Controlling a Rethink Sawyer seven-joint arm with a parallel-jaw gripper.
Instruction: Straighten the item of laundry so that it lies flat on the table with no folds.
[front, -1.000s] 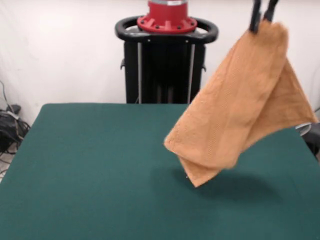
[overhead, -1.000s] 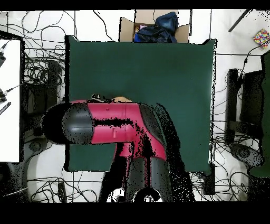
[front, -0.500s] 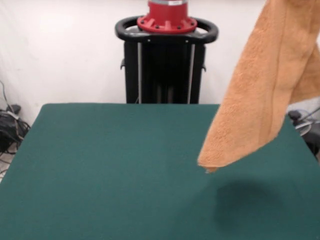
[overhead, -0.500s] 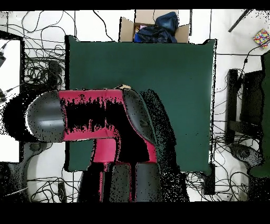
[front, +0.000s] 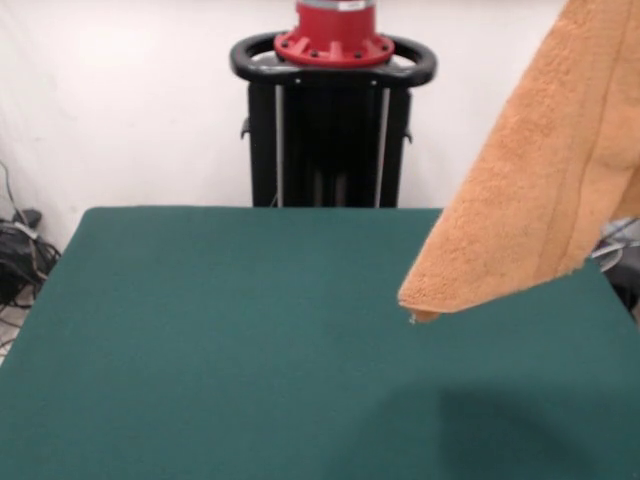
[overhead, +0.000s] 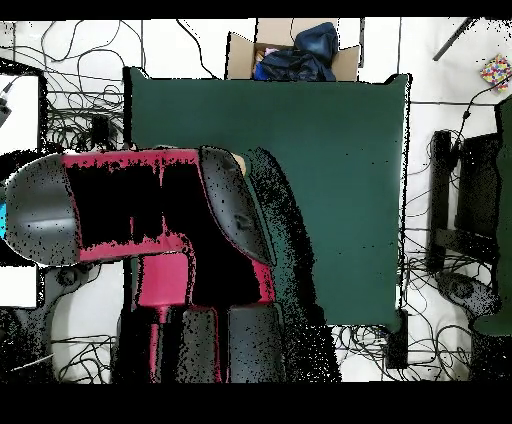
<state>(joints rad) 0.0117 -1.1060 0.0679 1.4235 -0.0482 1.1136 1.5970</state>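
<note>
The orange-tan towel (front: 540, 200) hangs in the air at the right of the front view, doubled over on itself. Its top runs out past the picture's top edge, and its lowest corner hangs clear above the dark green table (front: 220, 340). The gripper itself is above the top edge there. In the overhead view the red and black arm (overhead: 150, 210) reaches over the left part of the table (overhead: 330, 150) and hides the gripper and the towel beneath it.
The black pedestal with its red base (front: 333, 120) stands behind the table's far edge. An open cardboard box with dark clothes (overhead: 290, 55) sits beyond the table's top edge in the overhead view. Cables lie on the floor around the table.
The towel has been lifted higher and further right, so the gripper has left the top of the front view. The towel's lower corner has risen higher above the table. The arm has swung left in the overhead view.
</note>
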